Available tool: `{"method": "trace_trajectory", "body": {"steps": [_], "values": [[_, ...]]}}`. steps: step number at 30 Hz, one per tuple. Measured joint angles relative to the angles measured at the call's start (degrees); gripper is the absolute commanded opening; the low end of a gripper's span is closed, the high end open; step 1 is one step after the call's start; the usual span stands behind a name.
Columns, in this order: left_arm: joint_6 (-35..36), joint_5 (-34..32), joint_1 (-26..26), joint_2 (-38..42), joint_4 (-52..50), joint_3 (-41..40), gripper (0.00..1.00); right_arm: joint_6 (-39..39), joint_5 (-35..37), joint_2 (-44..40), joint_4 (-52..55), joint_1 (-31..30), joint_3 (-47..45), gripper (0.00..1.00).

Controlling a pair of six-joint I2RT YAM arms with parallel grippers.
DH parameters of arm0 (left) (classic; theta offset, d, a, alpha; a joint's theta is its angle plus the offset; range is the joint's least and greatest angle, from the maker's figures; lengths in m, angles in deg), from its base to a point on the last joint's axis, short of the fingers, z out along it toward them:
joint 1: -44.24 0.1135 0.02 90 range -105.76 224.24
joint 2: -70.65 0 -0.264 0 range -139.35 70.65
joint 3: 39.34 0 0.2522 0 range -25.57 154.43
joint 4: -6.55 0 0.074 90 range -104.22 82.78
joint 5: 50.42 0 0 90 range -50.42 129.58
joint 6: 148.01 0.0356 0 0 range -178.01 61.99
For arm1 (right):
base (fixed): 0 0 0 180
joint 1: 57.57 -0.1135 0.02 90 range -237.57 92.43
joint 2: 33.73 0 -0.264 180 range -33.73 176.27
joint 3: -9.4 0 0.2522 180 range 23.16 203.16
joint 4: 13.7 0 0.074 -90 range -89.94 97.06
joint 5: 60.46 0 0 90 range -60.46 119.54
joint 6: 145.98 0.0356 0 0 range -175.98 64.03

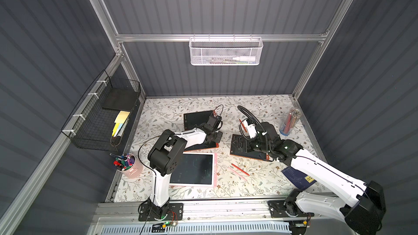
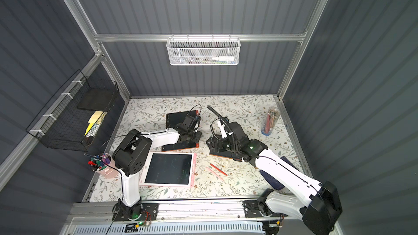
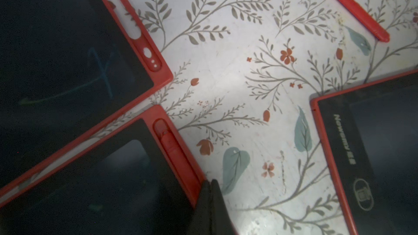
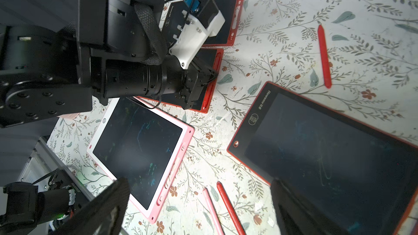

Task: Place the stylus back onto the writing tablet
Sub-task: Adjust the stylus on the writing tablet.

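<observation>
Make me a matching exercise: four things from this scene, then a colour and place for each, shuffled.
1. pencil tube
2. marker cup
3. mesh basket
4. tablet nearest that cup

A. pink frame, lying flat
B. white, hanging on the back rail
C. clear, standing at the table's right side
D. pink, standing at the table's left edge

Pairs: 1-C, 2-D, 3-B, 4-A

Pretty clearly a robotics lab cell dressed up as a desk; grey ribbed wall panels on an aluminium frame box it in; a left arm and a right arm sit bolted to a metal rail at the near edge; floral table cover, white mesh basket on the far wall, black wire basket on the left.
</observation>
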Motion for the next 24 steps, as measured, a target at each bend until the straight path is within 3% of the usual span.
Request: {"method": "trace_trajectory", "body": {"steps": [24], "values": [[-1.0,-3.1,-0.1,3.8,-1.6,3.7,0.00,0.1,-0.2,0.9,0.0,0.0,-0.3,0.99]]}}
